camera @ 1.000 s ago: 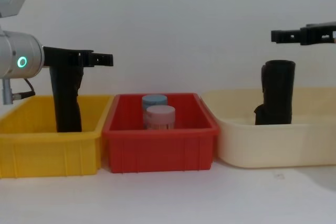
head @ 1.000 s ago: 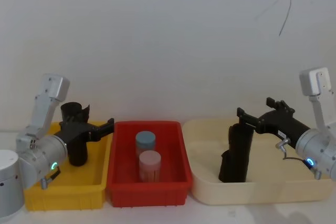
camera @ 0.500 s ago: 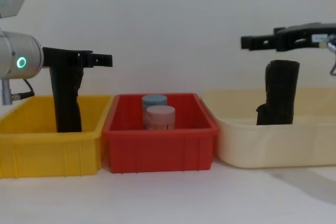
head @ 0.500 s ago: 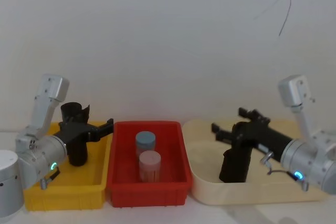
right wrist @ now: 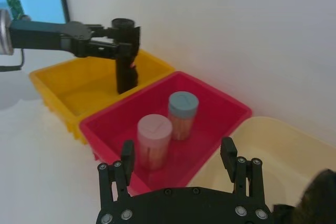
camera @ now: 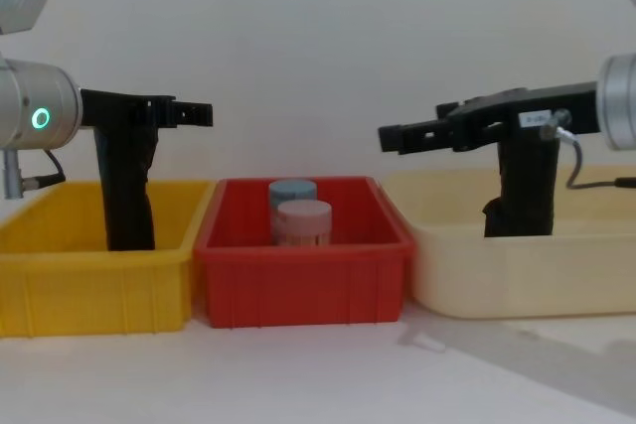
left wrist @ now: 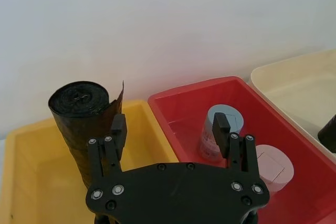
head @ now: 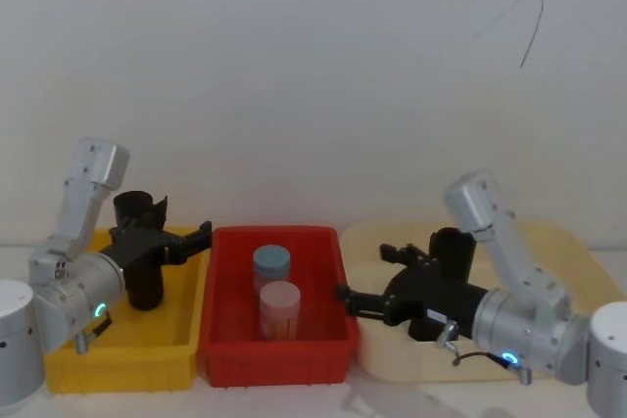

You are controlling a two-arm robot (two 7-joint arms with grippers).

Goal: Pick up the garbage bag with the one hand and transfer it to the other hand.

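The garbage bag [head: 453,242], a chunky matte black roll, stands upright in the cream bin [head: 558,242], also seen from the side [camera: 527,191]. My right gripper [head: 361,273], blue ring, is open and empty. It reaches in front of the bag toward the red bin, level with the bag's top [camera: 393,136]. My left gripper [head: 201,235], green ring, is open over the yellow bin [head: 118,364]. A slimmer black roll with a flared top [head: 144,276] stands beside its left finger [left wrist: 118,124], outside the gap between the fingers.
The red bin [head: 274,361] sits between the yellow and cream bins and holds a blue-lidded jar [head: 271,263] and a pink-lidded jar [head: 279,301]. A white wall is close behind the bins. White table runs along the front.
My right arm has swung down and leftward from above the garbage bag, so its open gripper now points past the bag toward the red bin. The left arm has not moved.
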